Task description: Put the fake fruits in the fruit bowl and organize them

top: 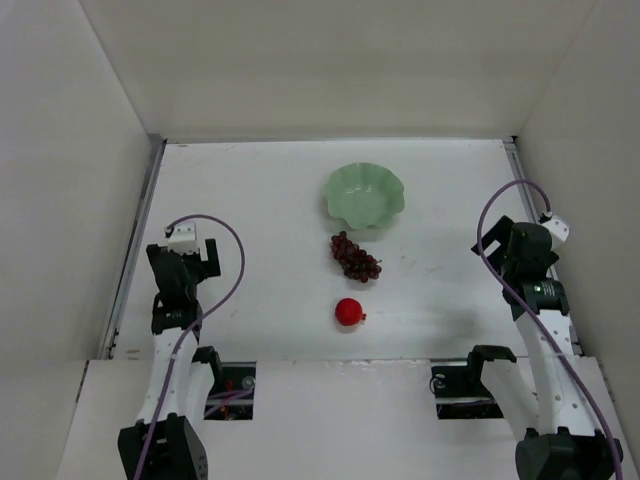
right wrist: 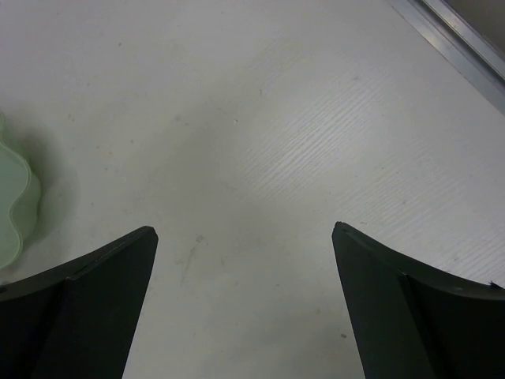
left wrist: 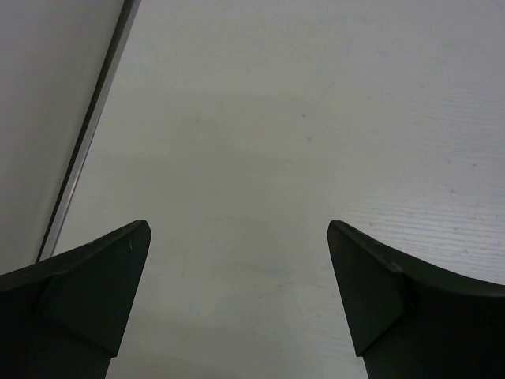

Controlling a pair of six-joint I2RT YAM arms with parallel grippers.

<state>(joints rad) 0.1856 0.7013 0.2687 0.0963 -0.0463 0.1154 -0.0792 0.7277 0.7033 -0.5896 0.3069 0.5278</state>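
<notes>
**While both grippers stand wide open, two fruits lie on the counter beside one bowl**

As the top view shows, there are two arms, two fake fruits and one fruit bowl on the white counter [top: 260, 190]. The left gripper [left wrist: 239, 229] has its two dark fingers spread far apart, with only bare counter showing between them; it has hold of nothing. The right gripper [right wrist: 245, 233] stands the same way, its two fingers spread wide and nothing in its grasp.

The single fruit bowl [top: 365, 195], pale mint green with a wavy rim, sits between the two grippers and a little farther out from the arm bases than either, well apart from both. In the right wrist view one scalloped piece of its rim shows at the left edge of the picture, beyond that gripper's left finger.

One bunch of dark maroon grapes [top: 355, 257] lies on the counter just on the near side of the bowl. It is about level with the two grippers and between them, to the right of the left gripper and to the left of the right one, well apart from each.

One small red apple-like fruit [top: 349, 312] rests on the counter nearer the arm bases than either gripper, roughly midway between them. It is near the grapes but not touching them.
</notes>
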